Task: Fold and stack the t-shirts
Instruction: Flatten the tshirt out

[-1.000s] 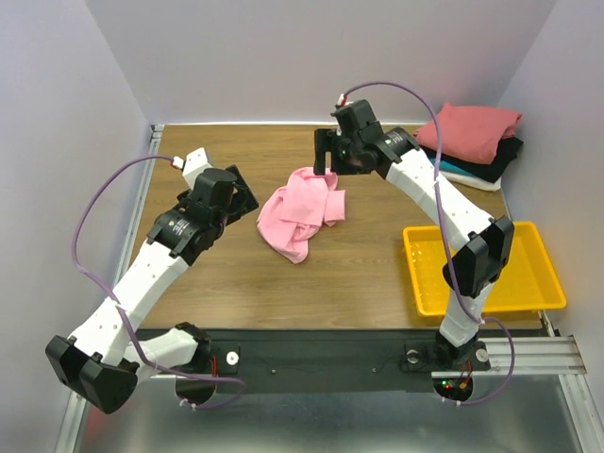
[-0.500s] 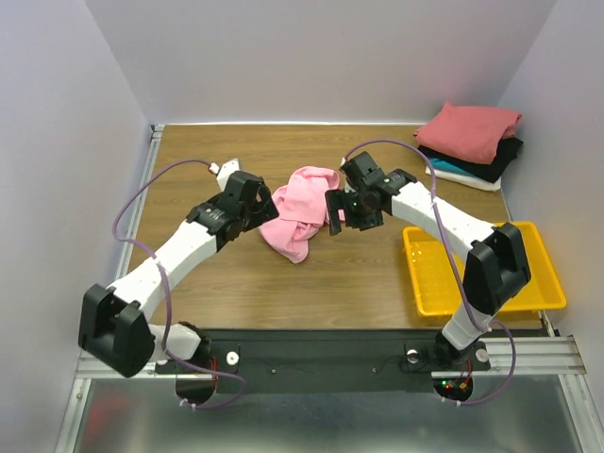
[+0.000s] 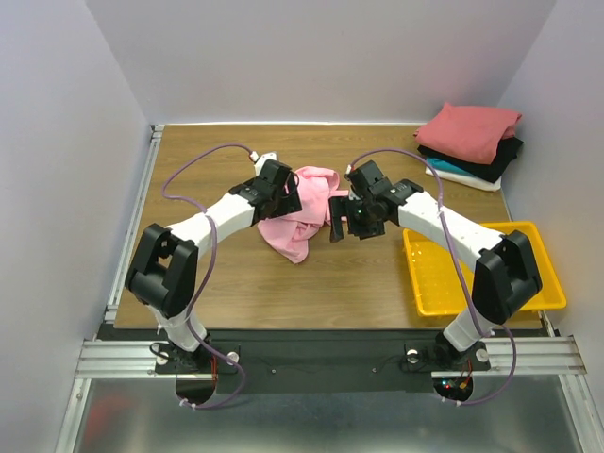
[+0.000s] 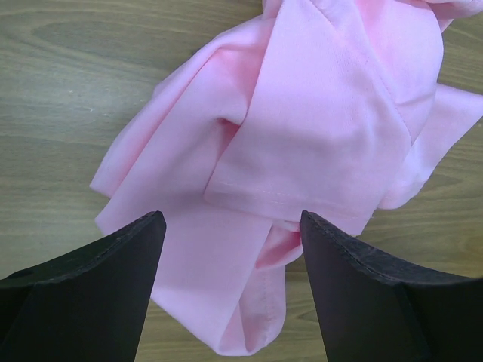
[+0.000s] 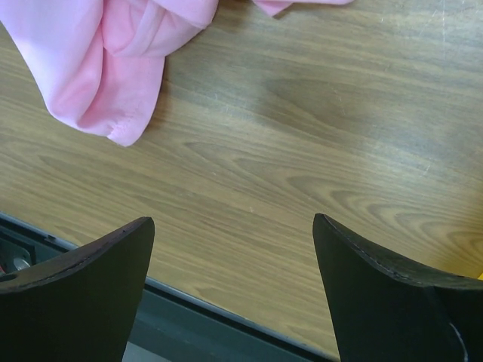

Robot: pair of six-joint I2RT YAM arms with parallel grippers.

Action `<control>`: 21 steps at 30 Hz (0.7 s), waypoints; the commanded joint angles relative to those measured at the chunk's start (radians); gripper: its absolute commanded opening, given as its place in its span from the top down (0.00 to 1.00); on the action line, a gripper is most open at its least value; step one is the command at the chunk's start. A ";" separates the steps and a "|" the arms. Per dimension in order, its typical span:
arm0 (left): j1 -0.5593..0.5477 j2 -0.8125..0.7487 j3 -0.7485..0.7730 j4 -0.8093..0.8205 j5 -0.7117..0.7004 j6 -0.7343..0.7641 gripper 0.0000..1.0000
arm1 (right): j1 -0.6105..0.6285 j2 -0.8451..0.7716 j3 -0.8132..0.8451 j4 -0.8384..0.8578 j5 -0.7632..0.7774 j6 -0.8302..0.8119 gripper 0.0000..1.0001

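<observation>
A light pink t-shirt (image 3: pixel 304 215) lies crumpled in the middle of the wooden table. It fills the left wrist view (image 4: pixel 302 143) and shows at the top left of the right wrist view (image 5: pixel 113 60). My left gripper (image 3: pixel 286 199) is open right over the shirt's left side; its fingers (image 4: pixel 98 294) straddle the cloth's lower hem. My right gripper (image 3: pixel 338 225) is open and empty at the shirt's right edge, over bare wood. Folded dusty red (image 3: pixel 472 129), black (image 3: pixel 498 160) and teal (image 3: pixel 453 170) t-shirts are stacked at the back right.
A yellow plastic tray (image 3: pixel 538 283) sits at the front right, beside my right arm. The table's front edge with a metal rail (image 5: pixel 189 302) shows below the right gripper. Grey walls close in the left, back and right sides.
Both grippers have closed in on the pink shirt: the left moved right onto its left side, the right came down and forward from the shirt's back edge to its right edge, staying open.
</observation>
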 commanded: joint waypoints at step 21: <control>-0.008 0.166 0.087 0.081 0.026 0.059 0.39 | 0.000 -0.047 0.000 0.043 -0.019 0.006 0.09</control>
